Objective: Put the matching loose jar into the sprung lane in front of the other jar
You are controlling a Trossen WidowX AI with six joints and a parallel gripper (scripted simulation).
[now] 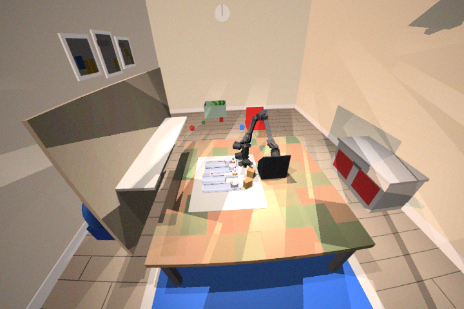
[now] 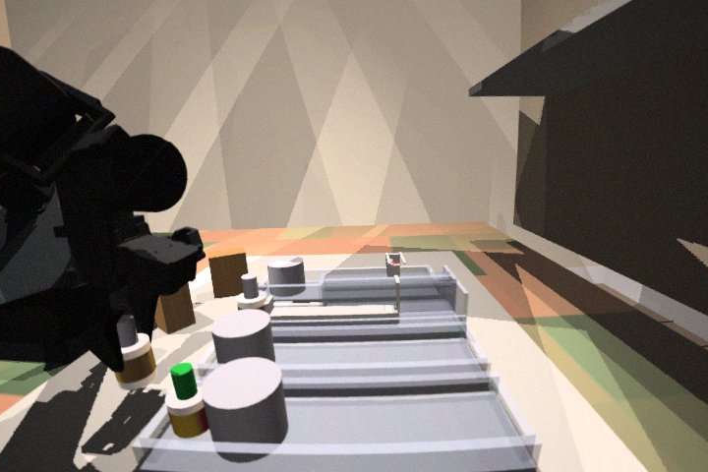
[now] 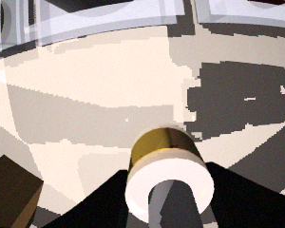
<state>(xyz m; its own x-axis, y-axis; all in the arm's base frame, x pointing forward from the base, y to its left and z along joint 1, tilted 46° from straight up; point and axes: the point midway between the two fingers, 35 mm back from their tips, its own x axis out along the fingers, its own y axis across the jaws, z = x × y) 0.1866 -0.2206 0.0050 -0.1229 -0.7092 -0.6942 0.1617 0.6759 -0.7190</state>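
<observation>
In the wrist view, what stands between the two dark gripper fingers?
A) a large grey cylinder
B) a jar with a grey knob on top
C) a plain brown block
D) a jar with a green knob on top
B: the jar with the grey knob is between the fingers of the gripper, its white collar and amber body visible below the knob.
</observation>
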